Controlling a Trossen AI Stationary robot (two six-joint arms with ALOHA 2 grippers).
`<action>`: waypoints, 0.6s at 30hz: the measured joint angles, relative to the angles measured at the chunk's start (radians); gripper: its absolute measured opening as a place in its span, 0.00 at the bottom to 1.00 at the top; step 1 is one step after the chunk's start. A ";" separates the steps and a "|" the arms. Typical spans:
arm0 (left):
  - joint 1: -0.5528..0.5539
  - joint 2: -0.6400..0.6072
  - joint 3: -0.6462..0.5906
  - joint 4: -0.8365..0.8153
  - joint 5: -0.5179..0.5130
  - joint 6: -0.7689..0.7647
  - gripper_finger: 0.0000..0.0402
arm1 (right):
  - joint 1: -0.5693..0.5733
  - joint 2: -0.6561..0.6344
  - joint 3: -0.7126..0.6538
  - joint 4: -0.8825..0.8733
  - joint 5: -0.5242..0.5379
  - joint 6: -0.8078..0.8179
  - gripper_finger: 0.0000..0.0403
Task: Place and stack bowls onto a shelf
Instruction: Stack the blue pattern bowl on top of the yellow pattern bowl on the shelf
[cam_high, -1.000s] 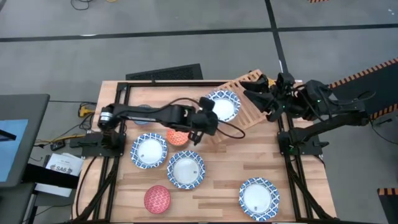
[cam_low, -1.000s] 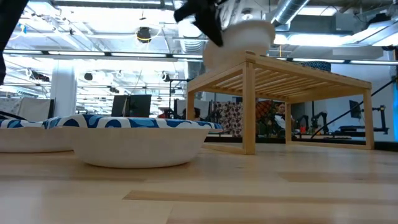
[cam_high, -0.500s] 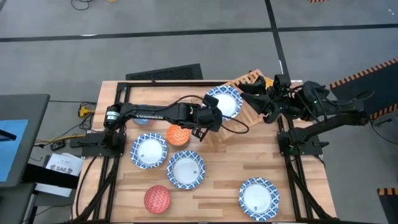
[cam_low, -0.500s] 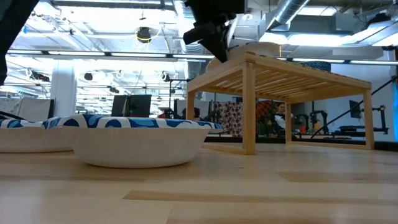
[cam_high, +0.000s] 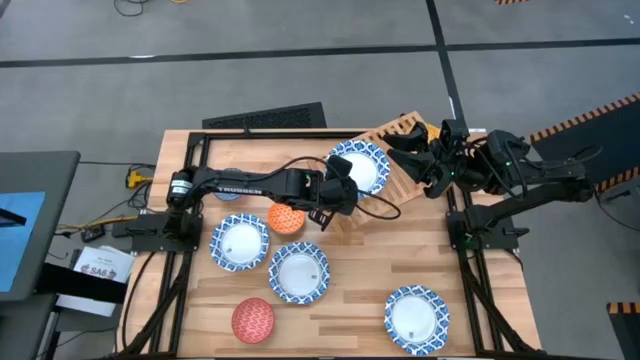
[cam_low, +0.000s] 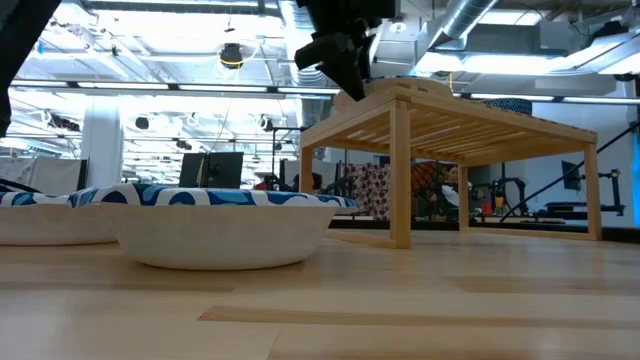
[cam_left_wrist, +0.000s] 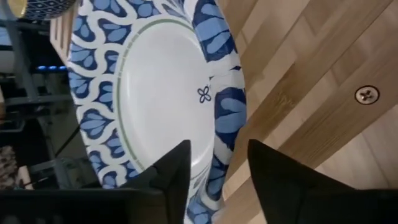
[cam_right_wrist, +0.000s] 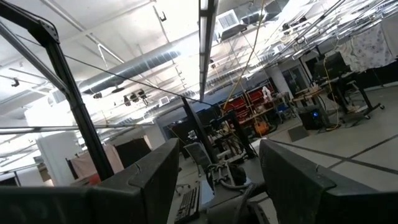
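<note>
A wide bowl (cam_high: 362, 168) with a blue-and-white rim sits flat on the top of the slatted wooden shelf (cam_high: 400, 178), at its left end. My left gripper (cam_high: 344, 188) is open at the bowl's near-left rim (cam_left_wrist: 224, 124). In the left wrist view (cam_left_wrist: 219, 149) one finger stands over the white inside and one outside the rim, with a gap on each side. In the low view the left gripper (cam_low: 340, 55) hangs just above the left end of the shelf top (cam_low: 450, 115). My right gripper (cam_high: 418, 160) waits open, raised over the shelf's right end.
On the table in front of the shelf lie three blue-and-white bowls (cam_high: 240, 243), (cam_high: 298, 272), (cam_high: 416, 318), an orange bowl (cam_high: 286, 218) under my left arm, and a red bowl (cam_high: 253, 320). A black frame (cam_high: 200, 150) borders the table.
My left gripper has gone a little toward the shelf and down with the blue-and-white bowl. The bowl, held raised and tipped above the shelf's left end before, now lies flat on the shelf top. The gripper has opened and let go of the rim.
</note>
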 joint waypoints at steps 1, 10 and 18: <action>-0.003 0.000 0.010 -0.009 -0.007 -0.004 0.41 | 0.000 0.000 0.000 -0.007 0.000 0.000 0.62; -0.029 -0.002 0.227 -0.230 0.015 -0.156 0.50 | -0.001 0.000 0.000 -0.018 0.000 0.000 0.62; -0.027 -0.064 0.394 -0.484 0.244 -0.544 0.50 | -0.004 0.000 0.000 -0.060 -0.001 -0.008 0.62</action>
